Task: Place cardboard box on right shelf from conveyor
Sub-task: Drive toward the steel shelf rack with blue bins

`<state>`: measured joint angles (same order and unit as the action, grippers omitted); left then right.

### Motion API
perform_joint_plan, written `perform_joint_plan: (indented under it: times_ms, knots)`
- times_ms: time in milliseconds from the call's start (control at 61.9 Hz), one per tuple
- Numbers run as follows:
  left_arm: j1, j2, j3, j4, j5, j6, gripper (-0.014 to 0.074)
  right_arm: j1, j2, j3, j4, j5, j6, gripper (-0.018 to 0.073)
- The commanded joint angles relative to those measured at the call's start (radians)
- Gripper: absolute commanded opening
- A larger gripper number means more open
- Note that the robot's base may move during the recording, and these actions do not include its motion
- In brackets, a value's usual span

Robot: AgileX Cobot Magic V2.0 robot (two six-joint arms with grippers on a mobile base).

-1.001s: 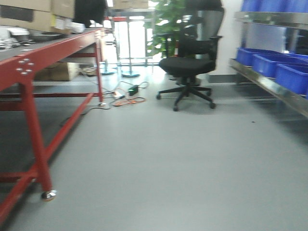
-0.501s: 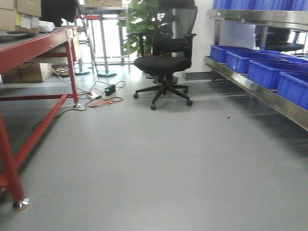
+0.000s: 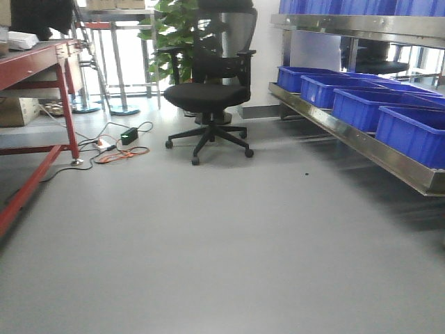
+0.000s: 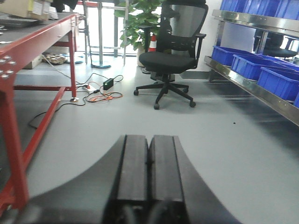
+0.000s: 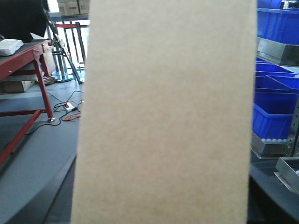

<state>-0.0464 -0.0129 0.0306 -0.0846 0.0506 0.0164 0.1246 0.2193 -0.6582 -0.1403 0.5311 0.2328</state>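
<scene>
The cardboard box (image 5: pixel 163 116), plain tan, fills the middle of the right wrist view. My right gripper (image 5: pixel 163 163) is shut on it, with a dark finger showing at each lower side of the box. My left gripper (image 4: pixel 148 140) is shut with nothing between its pads and hangs over the grey floor. The right shelf (image 3: pixel 348 136), shiny steel with a front lip, runs along the right. Part of it also shows beside the box, the right shelf (image 5: pixel 275 51). The conveyor (image 3: pixel 35 59) with its red frame is at the far left, and the conveyor (image 4: pixel 37 42) is closer in the left wrist view.
Blue plastic bins (image 3: pixel 361 104) sit in a row on the shelf. A black office chair (image 3: pixel 208 90) stands mid-floor ahead, in front of a green plant (image 3: pixel 167 35). Cables and a power strip (image 3: pixel 115 146) lie on the floor by the conveyor leg.
The front view has swung to the right: the red conveyor frame has slid off toward the left edge, and the shelf with its blue bins has come further into view.
</scene>
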Motion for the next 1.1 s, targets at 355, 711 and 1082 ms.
perform_joint_plan:
  times_ms: [355, 711, 1082]
  knots:
    - [-0.006, -0.012, -0.004, -0.007, -0.09, -0.005, -0.0119, -0.008, 0.013, -0.026, -0.015, -0.104, -0.009, 0.0214]
    - [-0.006, -0.012, -0.004, -0.007, -0.09, -0.005, -0.0119, -0.008, 0.013, -0.026, -0.015, -0.104, -0.009, 0.0214]
    - [-0.006, -0.012, -0.004, -0.007, -0.09, -0.005, -0.0119, -0.008, 0.013, -0.026, -0.015, -0.104, -0.009, 0.0214]
